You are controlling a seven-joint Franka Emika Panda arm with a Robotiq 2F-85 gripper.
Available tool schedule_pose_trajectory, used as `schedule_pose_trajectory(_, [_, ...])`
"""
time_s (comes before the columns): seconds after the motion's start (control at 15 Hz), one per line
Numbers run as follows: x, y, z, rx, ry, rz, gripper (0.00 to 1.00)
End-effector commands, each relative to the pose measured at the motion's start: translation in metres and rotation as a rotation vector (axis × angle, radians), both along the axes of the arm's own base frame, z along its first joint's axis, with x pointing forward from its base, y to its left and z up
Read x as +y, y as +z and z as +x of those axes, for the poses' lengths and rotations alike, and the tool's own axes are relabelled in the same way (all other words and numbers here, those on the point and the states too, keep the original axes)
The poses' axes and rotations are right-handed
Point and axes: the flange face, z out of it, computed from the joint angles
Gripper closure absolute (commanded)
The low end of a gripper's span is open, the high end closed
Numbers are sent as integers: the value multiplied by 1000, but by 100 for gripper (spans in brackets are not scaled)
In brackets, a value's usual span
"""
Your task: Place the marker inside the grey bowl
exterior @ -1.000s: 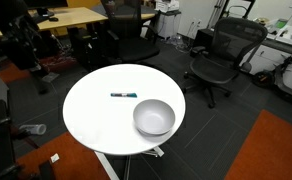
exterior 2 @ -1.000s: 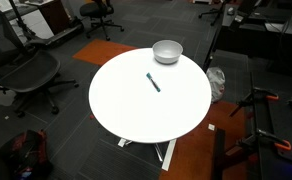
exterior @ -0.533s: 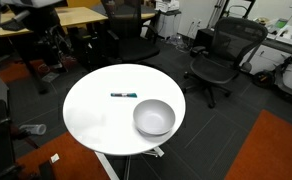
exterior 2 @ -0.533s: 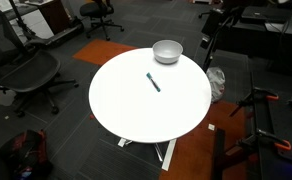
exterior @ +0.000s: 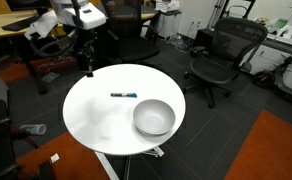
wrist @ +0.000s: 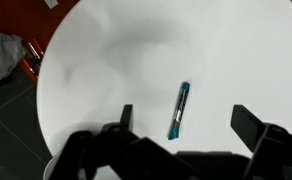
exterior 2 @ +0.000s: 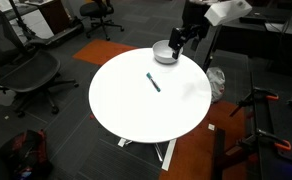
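Marker (exterior: 123, 95) lies untouched on the white table (exterior: 94, 122), ten o'clock from the empty grey bowl (exterior: 154, 117); gripper (wrist: 185, 115) hovers above, jaws apart.

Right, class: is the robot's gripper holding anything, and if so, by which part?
Nothing is held. The gripper is open and empty above the round white table; the thin dark marker with a blue-teal section lies flat there, untouched.

Smooth white arm (exterior: 50, 21) built of rounded, glossy shells, darker at the joints in both exterior views. Ends in a black gripper (exterior: 87, 62), slim and angular. In the wrist view, matte black, blocky fingers (wrist: 248, 122) with squared tips.
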Motion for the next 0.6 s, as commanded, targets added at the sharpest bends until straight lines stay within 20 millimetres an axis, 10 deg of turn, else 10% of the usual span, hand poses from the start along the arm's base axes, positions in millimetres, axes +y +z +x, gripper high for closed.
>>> schedule_pose_trajectory(0.0, [-1,-27,42,16,-41,-15,0])
schedule_pose_trajectory(0.53, [13,-82,86,58,-110,-33,0])
